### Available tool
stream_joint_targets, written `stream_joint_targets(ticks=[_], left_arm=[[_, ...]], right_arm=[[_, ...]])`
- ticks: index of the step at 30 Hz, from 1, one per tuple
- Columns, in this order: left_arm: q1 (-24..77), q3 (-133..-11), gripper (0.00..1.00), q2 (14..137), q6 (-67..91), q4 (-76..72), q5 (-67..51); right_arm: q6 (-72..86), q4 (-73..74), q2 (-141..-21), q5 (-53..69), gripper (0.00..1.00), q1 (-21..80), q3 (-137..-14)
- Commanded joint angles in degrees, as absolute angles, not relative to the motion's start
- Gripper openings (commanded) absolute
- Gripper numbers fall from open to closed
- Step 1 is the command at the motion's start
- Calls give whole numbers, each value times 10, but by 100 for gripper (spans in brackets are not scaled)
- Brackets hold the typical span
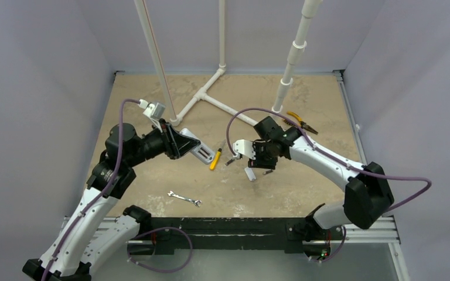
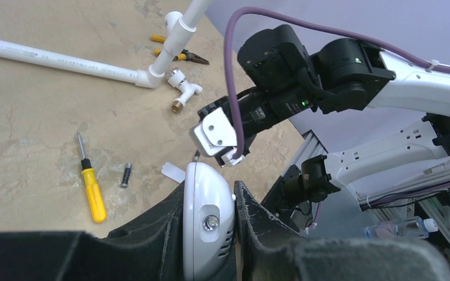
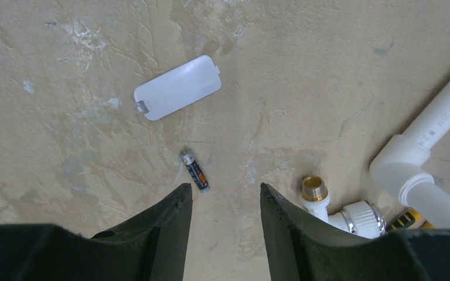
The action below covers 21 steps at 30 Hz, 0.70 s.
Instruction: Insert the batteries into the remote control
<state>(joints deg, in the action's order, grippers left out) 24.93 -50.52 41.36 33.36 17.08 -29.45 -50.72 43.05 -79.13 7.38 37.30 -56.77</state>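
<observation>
The white remote control [image 2: 208, 205] is clamped edge-on between the black fingers of my left gripper [image 2: 210, 185], held up above the table [image 1: 152, 187]. In the top view the left gripper [image 1: 195, 148] carries the remote control [image 1: 204, 154] left of centre. One battery [image 3: 194, 170], dark with an orange band, lies on the table just beyond my right gripper's left fingertip. The white battery cover [image 3: 177, 88] lies loose farther out. My right gripper [image 3: 225, 193] hangs open over bare table with nothing between its fingers. The top view shows the right gripper [image 1: 234, 156] above that battery [image 1: 229, 161].
A yellow-handled screwdriver [image 1: 215, 159] lies next to the other battery. A small wrench [image 1: 184, 199] sits nearer the arm bases. White PVC pipes [image 1: 211, 96], a brass-tipped fitting [image 3: 314, 190] and yellow pliers [image 1: 302, 122] occupy the back and right.
</observation>
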Motion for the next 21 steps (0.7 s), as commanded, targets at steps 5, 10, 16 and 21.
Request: stream_joint_targets(ticks=[5,10,16,21], left_arm=[[251,-513,0,391,325,161,-288],[252,-513,0,390,326,161,-286],[252,-507,0,396,332,155,-288],[252,-504,0,398,333,152,-284]], right_arm=[[-573,465,-852,102,46,363,-592],[-577,437,-850,99,47,363,-552],[-598,424,-866,80,46,363,-536],[-613,395,-878,66,45,360,-524]])
